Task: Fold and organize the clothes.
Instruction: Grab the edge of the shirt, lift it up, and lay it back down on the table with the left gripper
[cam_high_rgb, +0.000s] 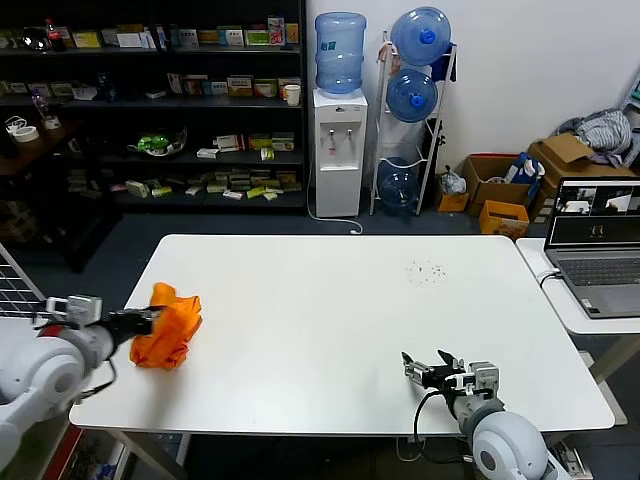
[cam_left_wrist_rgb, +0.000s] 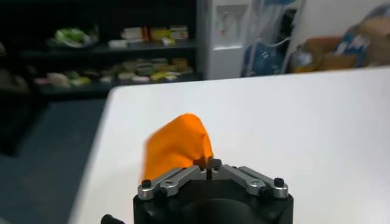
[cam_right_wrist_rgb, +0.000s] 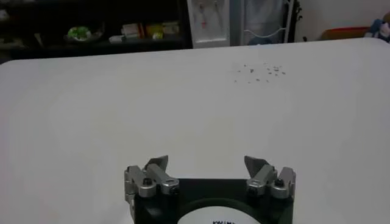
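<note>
Nearest, at five o'clock on the table (cam_high_rgb: 330, 300), the right gripper (cam_high_rgb: 424, 366) idles, jaws apart and empty. Farther, at nine o'clock near the edge, the left gripper (cam_high_rgb: 152, 318), jaws together, pinches the bunched orange T-shirt (cam_high_rgb: 170, 325).

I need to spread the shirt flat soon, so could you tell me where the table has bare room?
The white table is bare from the orange T-shirt, bunched at its left edge in the shut left claw, across to the open right claw near the front edge. Only tiny dark specks lie toward the far right. Crowding is confined to the left edge.
</note>
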